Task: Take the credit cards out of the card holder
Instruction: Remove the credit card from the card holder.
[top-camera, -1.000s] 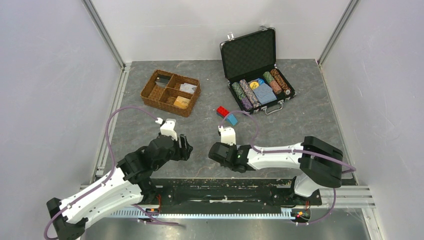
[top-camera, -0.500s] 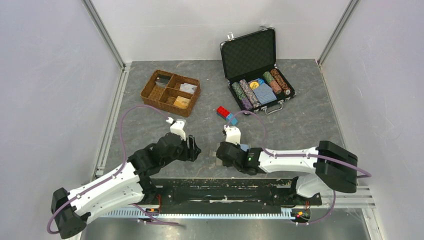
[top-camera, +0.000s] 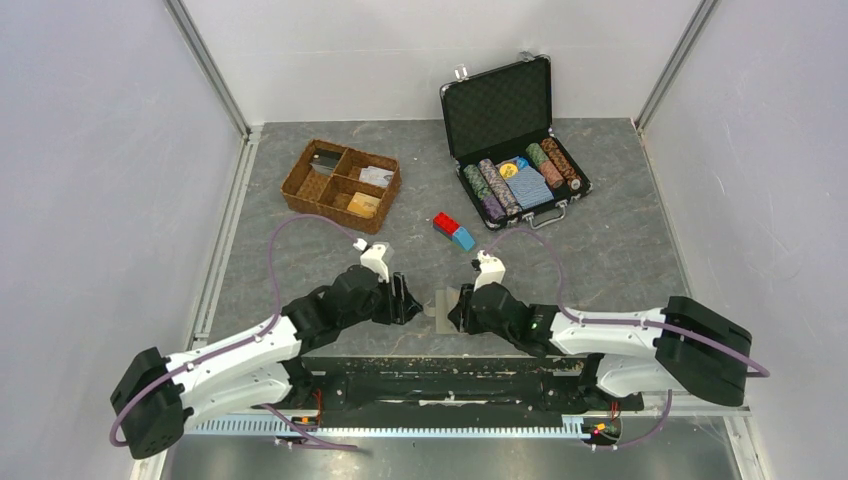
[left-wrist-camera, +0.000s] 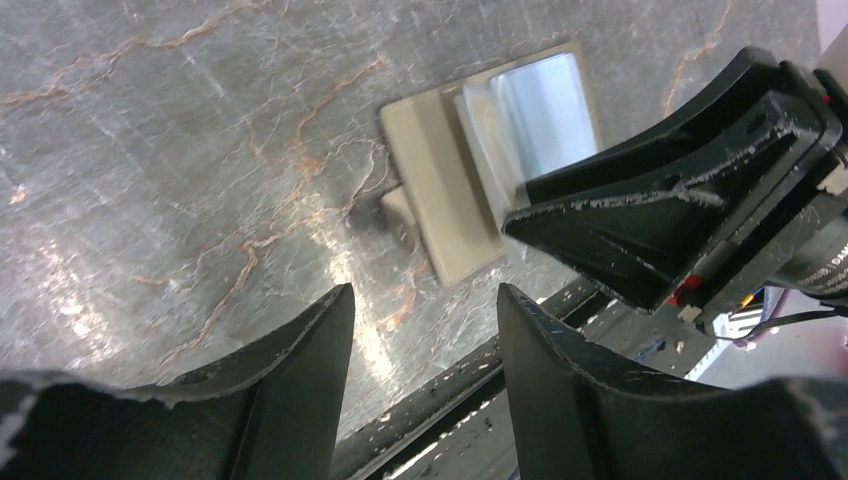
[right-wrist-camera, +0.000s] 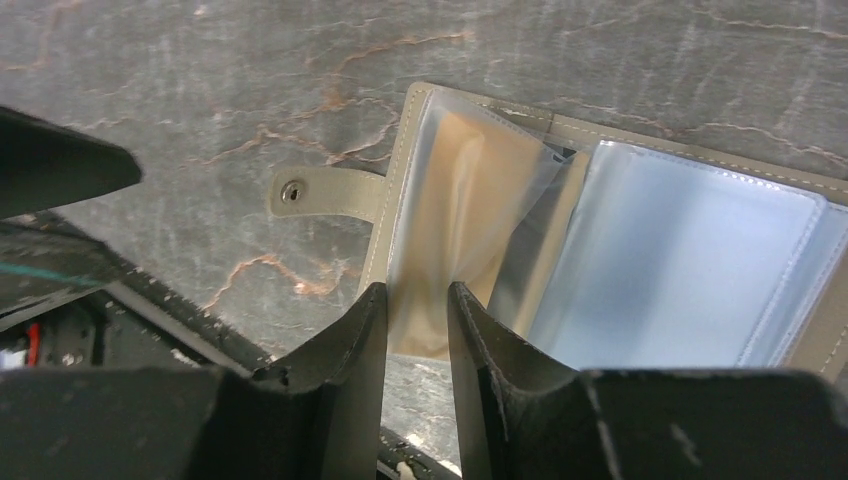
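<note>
The grey-tan card holder (top-camera: 441, 303) (left-wrist-camera: 440, 190) lies open near the table's front edge, its snap tab (right-wrist-camera: 320, 192) pointing left. Its clear sleeves show an orange-gold credit card (right-wrist-camera: 460, 200) and a light blue one (right-wrist-camera: 670, 270) (left-wrist-camera: 535, 105). My right gripper (right-wrist-camera: 417, 295) (top-camera: 455, 308) is shut on the raised, curved sleeve leaf with the orange-gold card. My left gripper (left-wrist-camera: 425, 300) (top-camera: 408, 300) stands open just left of the holder, with nothing between its fingers. In the left wrist view, the right fingers (left-wrist-camera: 660, 210) cover the holder's right part.
A brown wicker tray (top-camera: 340, 185) stands at the back left and an open black chip case (top-camera: 515, 150) at the back right. Red and blue bricks (top-camera: 453, 230) lie behind the grippers. The black front rail (top-camera: 440, 370) runs just below the holder.
My left gripper has moved right toward the holder and its jaws have narrowed a little. The right arm has swung right, its gripper staying at the holder.
</note>
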